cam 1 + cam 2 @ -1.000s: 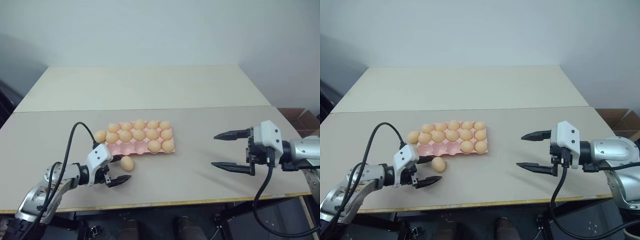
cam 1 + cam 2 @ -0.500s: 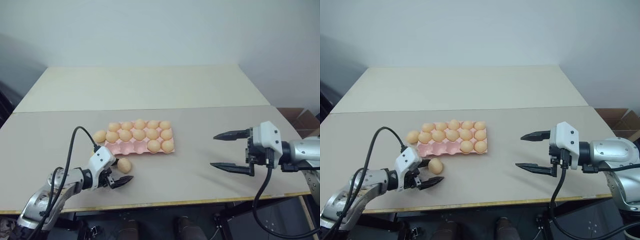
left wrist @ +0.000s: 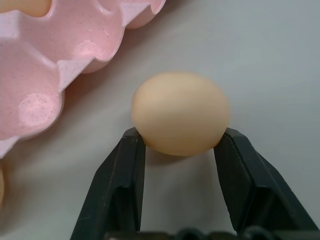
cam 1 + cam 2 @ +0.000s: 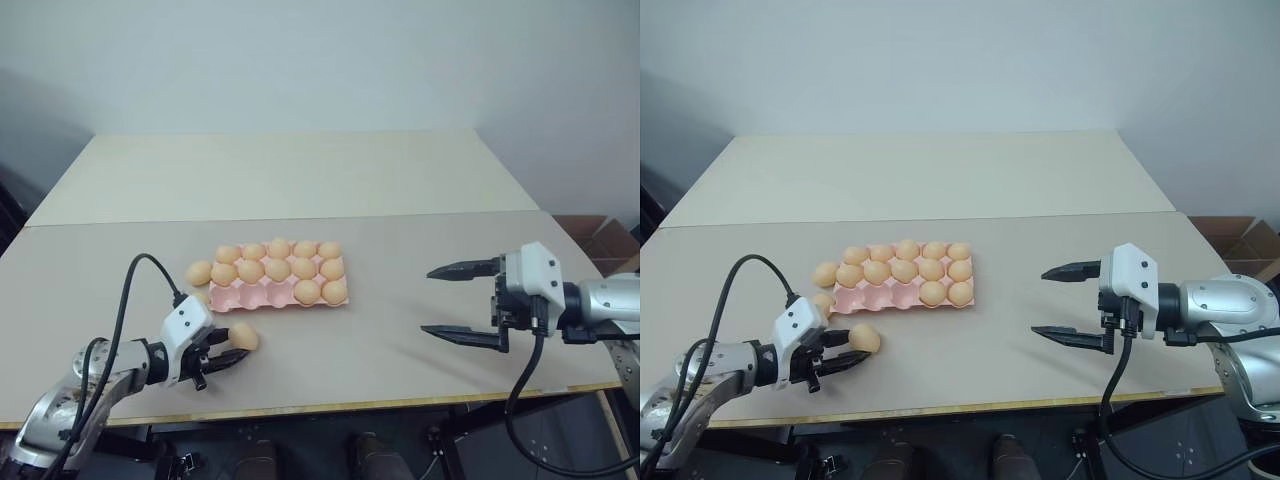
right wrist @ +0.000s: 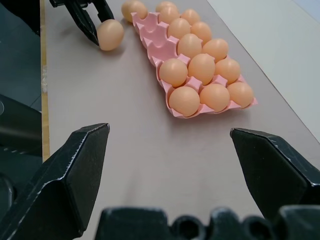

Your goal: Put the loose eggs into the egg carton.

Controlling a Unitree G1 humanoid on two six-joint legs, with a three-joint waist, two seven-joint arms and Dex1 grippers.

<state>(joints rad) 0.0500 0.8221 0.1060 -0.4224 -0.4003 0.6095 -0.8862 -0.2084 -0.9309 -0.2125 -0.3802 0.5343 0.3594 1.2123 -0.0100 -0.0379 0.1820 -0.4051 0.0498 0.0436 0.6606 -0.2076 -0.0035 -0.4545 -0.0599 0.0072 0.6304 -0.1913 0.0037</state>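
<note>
One egg (image 3: 180, 112) sits clamped between the left gripper (image 4: 222, 358) fingers at its widest girth. Smooth and brittle, it wants a gentle squeeze. Right gripper (image 4: 459, 300) hangs wide apart.

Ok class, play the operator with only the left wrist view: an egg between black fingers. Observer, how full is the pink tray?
Observer: The pink moulded egg carton holds twelve eggs; three near-row cups at its left end are empty.
Operator: Any loose egg besides my pale orange egg?
Observer: Two other loose eggs lie beside the carton's left end.
Operator: And the other hand?
Observer: The right hand hangs open, far right of the carton.
</note>
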